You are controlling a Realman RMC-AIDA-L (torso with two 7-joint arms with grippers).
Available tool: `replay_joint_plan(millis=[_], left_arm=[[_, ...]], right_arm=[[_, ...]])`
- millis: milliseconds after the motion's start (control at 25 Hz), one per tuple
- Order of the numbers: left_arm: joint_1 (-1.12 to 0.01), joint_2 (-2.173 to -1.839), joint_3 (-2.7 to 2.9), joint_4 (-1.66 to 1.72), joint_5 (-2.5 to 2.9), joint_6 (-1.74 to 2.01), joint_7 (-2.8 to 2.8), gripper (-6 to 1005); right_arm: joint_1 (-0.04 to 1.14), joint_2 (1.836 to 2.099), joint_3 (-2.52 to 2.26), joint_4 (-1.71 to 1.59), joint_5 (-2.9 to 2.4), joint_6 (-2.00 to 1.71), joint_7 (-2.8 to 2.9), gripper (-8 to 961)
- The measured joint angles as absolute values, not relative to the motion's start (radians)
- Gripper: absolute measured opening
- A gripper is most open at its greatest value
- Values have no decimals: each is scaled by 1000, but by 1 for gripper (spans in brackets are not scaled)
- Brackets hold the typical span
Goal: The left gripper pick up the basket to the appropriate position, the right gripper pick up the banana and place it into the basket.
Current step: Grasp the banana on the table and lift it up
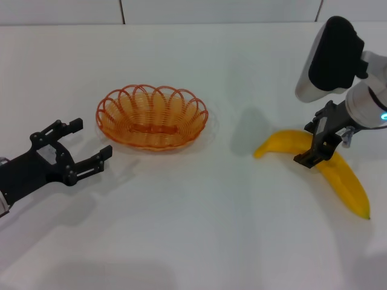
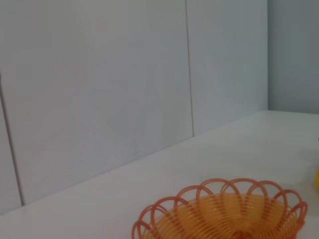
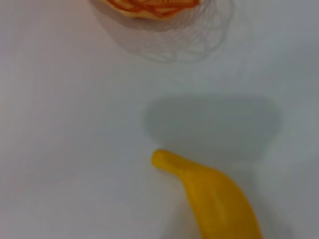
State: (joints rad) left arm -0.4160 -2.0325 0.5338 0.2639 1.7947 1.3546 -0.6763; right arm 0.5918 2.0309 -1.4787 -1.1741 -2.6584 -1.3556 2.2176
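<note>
The orange wire basket (image 1: pixel 124 99) stands on the white table, left of the middle, and nothing is in it. It also fills the lower part of the left wrist view (image 2: pixel 224 211) and shows at the edge of the right wrist view (image 3: pixel 149 6). My left gripper (image 1: pixel 91 140) is open just to the left of the basket, low over the table and a short way from its rim. The yellow banana (image 1: pixel 347 181) lies flat on the table at the right (image 3: pixel 219 204). My right gripper (image 1: pixel 315 154) has come down right over the banana's middle.
A white panelled wall (image 2: pixel 124 74) runs along the table's far edge. Bare white tabletop (image 1: pixel 199 229) stretches between the basket and the banana and along the front. The right arm's white-grey segment (image 1: pixel 329 54) hangs above the banana.
</note>
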Motion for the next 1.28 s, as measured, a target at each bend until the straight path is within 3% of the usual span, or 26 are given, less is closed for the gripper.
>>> replay_joint_plan(millis=[680,920,1280], left_arm=[[-418,-2033,534,264,1795,1353,-676,880],[-418,-2033,534,264,1795,1353,-676,880],[-415,-2033,528,264,1793,1353,-676,879]], right_arm=[[618,2031,-1436,-1142,-2658,-1345,2269,578],[614,2031,-1436,-1153,-2658,-1345,2269,487],[576,2034,-1452,-1302,-2578,-1340,2244,497]])
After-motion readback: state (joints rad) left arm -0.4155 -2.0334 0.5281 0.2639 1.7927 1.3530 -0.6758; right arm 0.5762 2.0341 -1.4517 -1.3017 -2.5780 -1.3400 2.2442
